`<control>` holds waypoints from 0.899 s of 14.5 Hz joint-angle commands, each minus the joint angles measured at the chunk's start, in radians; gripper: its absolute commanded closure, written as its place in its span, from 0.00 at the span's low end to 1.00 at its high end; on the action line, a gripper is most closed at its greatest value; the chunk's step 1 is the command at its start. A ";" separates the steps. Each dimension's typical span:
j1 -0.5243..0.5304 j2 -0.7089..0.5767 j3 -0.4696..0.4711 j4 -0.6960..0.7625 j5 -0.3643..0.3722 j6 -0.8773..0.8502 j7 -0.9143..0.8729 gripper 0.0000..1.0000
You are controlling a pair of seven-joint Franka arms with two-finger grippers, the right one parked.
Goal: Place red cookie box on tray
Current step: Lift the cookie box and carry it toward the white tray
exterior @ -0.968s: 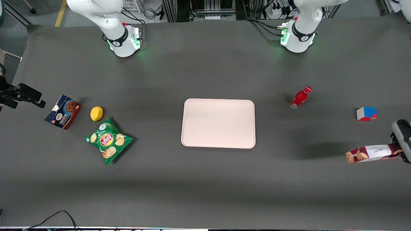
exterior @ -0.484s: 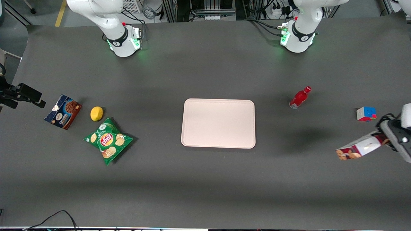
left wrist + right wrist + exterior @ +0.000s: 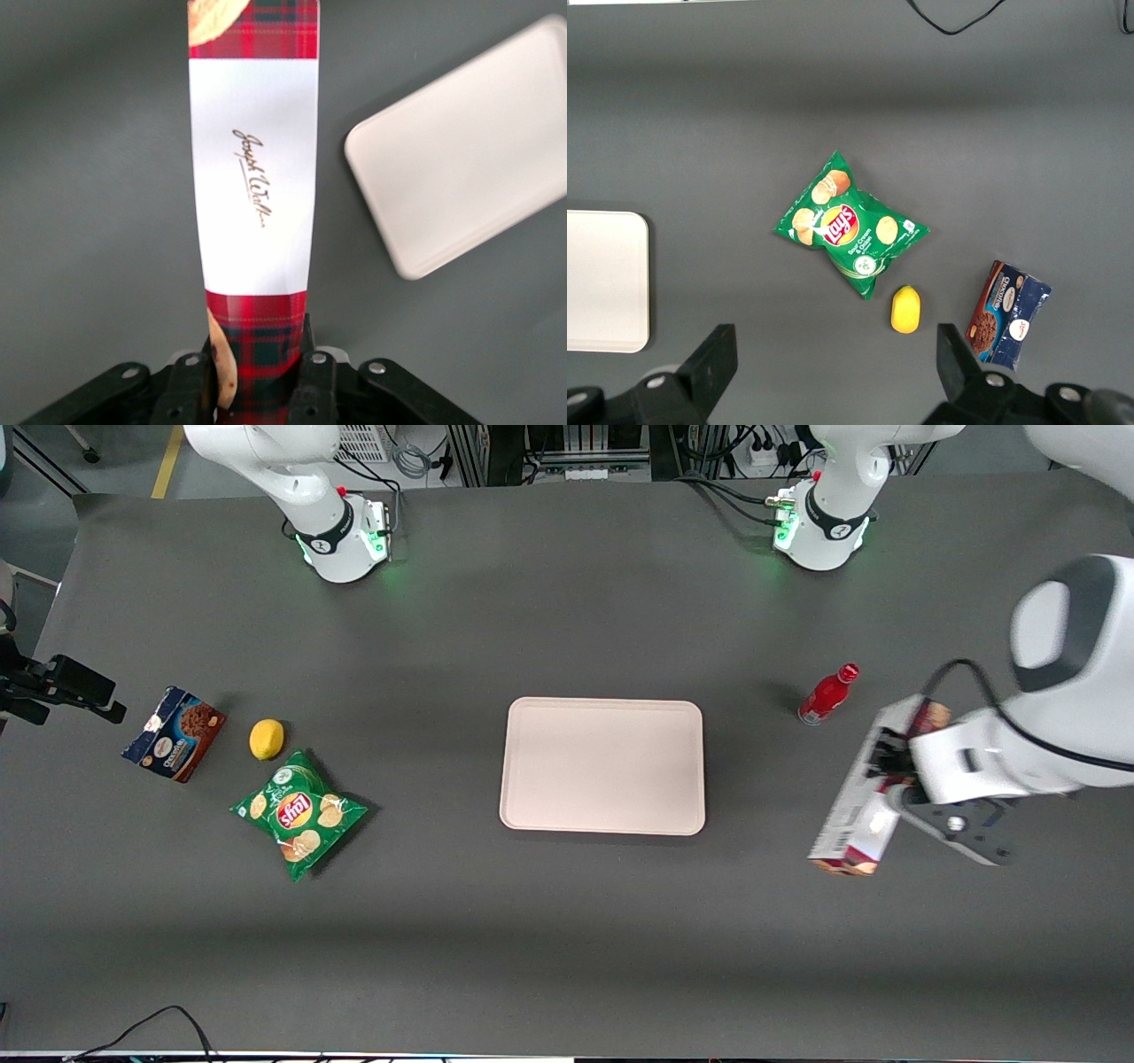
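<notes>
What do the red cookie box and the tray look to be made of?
The red cookie box, held in the left tool toward the working arm's end, looks like printed cardboard: flat faces, crisp edges, slight sheen. The tray looks like matte moulded plastic: uniform pale colour, rounded corners, low rim.

I'm looking at a robotics lab: a dark-matted worktop point(image 3: 567, 939), bolted arm bases point(image 3: 341, 540), cables and power strips point(image 3: 753, 447) at 12 o'clock.
</notes>
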 commanded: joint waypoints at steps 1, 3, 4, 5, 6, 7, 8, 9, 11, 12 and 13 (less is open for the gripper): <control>-0.044 -0.008 -0.093 -0.005 0.040 0.002 -0.435 1.00; -0.055 -0.006 -0.132 -0.021 0.044 0.034 -0.558 1.00; -0.059 -0.007 -0.142 -0.041 0.046 0.053 -0.607 1.00; -0.065 -0.007 -0.161 -0.060 0.046 0.070 -0.670 1.00; -0.076 -0.007 -0.182 -0.083 0.046 0.096 -0.748 1.00; -0.084 -0.007 -0.205 -0.115 0.054 0.131 -0.810 1.00; -0.088 -0.009 -0.227 -0.148 0.069 0.172 -0.854 1.00; -0.088 -0.009 -0.242 -0.187 0.072 0.215 -0.888 1.00; -0.093 -0.020 -0.270 -0.295 0.090 0.335 -0.940 1.00; -0.096 -0.021 -0.282 -0.345 0.121 0.392 -0.947 1.00; -0.096 -0.020 -0.294 -0.383 0.158 0.435 -0.947 1.00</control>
